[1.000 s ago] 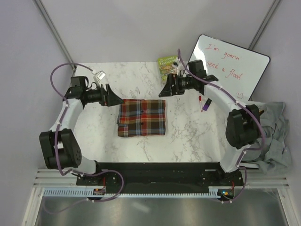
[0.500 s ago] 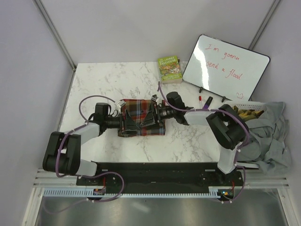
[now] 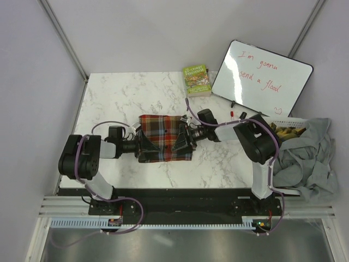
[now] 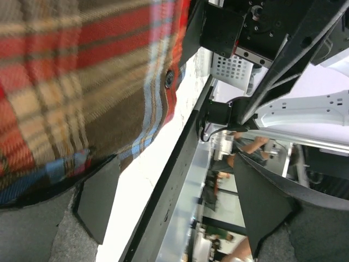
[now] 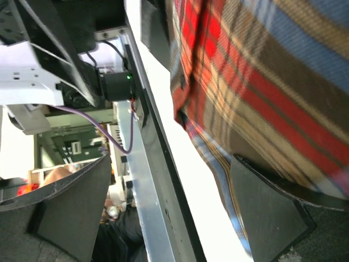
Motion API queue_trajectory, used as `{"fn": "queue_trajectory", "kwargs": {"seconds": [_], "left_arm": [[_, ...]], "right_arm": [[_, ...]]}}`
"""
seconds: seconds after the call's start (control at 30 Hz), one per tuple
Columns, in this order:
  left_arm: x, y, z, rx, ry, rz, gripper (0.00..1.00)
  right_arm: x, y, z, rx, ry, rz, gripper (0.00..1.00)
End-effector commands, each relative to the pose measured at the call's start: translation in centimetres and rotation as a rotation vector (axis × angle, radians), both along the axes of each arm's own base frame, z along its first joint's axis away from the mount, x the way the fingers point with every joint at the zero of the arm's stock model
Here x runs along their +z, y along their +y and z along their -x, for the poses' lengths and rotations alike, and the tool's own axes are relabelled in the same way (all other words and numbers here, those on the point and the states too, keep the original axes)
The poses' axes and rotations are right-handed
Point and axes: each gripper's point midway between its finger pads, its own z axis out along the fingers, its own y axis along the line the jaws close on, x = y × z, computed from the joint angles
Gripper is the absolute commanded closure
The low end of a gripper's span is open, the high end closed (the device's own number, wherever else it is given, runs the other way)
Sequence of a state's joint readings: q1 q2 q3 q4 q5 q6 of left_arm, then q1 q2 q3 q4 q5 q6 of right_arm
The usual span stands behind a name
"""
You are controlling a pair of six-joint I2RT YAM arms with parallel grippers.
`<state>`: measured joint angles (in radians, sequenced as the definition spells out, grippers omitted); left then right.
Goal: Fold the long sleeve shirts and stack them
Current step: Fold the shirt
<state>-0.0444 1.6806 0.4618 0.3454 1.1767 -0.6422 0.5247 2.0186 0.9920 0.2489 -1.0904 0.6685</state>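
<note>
Top external view: a folded plaid shirt (image 3: 164, 137) lay at the middle of the marble table (image 3: 120, 98), with both arms reaching in low from either side. The left gripper (image 3: 143, 144) sat at the shirt's left edge and the right gripper (image 3: 181, 141) at its right edge. Left wrist view showed that gripper's jaws spread wide, one finger (image 4: 95, 202) at the cloth's hem and the other off the shirt. Right wrist view showed the same: jaws spread wide, one finger (image 5: 267, 213) against the shirt's edge, nothing clamped.
</note>
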Motion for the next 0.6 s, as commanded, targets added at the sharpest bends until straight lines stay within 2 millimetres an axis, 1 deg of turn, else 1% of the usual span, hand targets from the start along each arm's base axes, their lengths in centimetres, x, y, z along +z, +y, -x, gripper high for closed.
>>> {"fn": "queue_trajectory", "kwargs": {"seconds": [0.0,0.03,0.07,0.1,0.13,0.17,0.2,0.23,0.27,0.3,0.33,0.37,0.4,0.43,0.47,0.5,0.53,0.57], "left_arm": [[3.2,0.6,0.3,-0.010,-0.196,-0.048,0.06],[5.3,0.5,-0.4,-0.042,-0.305,-0.045,0.05],[7.3,0.4,-0.6,-0.048,-0.378,-0.037,0.04],[8.5,0.4,-1.0,-0.050,-0.411,-0.031,0.04],[10.2,0.3,-2.2,-0.046,-0.459,-0.030,0.03],[10.8,0.3,-3.0,-0.039,-0.477,-0.037,0.03],[10.8,0.2,-3.9,-0.034,-0.475,-0.043,0.03],[11.6,0.3,-5.7,-0.020,-0.517,-0.062,0.03],[11.6,0.3,-6.7,-0.011,-0.520,-0.071,0.03],[10.2,0.3,-7.8,-0.005,-0.478,-0.079,0.04],[11.0,0.3,-9.6,0.010,-0.514,-0.085,0.04],[10.7,0.4,-10.5,0.020,-0.511,-0.090,0.04],[9.0,0.4,-11.7,0.030,-0.467,-0.099,0.05],[9.2,0.4,-13.2,0.052,-0.472,-0.105,0.05],[8.6,0.4,-14.3,0.063,-0.470,-0.106,0.05],[8.0,0.7,-15.3,0.079,-0.453,-0.116,0.06],[6.5,1.3,-16.8,0.116,-0.400,-0.128,0.06],[6.1,1.5,-17.5,0.128,-0.401,-0.124,0.07]], "right_arm": [[2.4,-1.3,0.2,0.015,-0.078,0.044,0.02],[5.2,-0.9,-0.3,0.015,-0.133,0.000,0.02],[6.5,-0.7,-0.6,0.019,-0.137,-0.010,0.02],[9.1,0.0,-2.0,0.025,-0.201,-0.049,0.02],[9.8,0.3,-2.7,0.032,-0.233,-0.060,0.02],[9.9,0.2,-3.5,0.036,-0.257,-0.049,0.02],[11.3,0.7,-5.2,0.025,-0.309,-0.061,0.02],[10.2,1.0,-6.3,0.018,-0.289,-0.052,0.02],[9.9,0.9,-7.6,0.003,-0.291,-0.051,0.02],[10.6,1.2,-9.1,-0.009,-0.323,-0.061,0.02],[9.1,1.3,-10.1,-0.018,-0.305,-0.046,0.02],[8.7,1.3,-10.9,-0.023,-0.308,-0.043,0.02],[7.7,1.7,-12.1,-0.027,-0.302,-0.039,0.02],[7.3,1.6,-12.8,-0.032,-0.298,-0.040,0.02],[6.9,1.6,-13.5,-0.037,-0.299,-0.039,0.02],[5.7,1.8,-14.6,-0.040,-0.310,-0.032,0.02],[5.0,1.3,-15.7,-0.061,-0.316,-0.018,0.02],[4.3,1.1,-16.2,-0.066,-0.314,-0.013,0.02]]}}
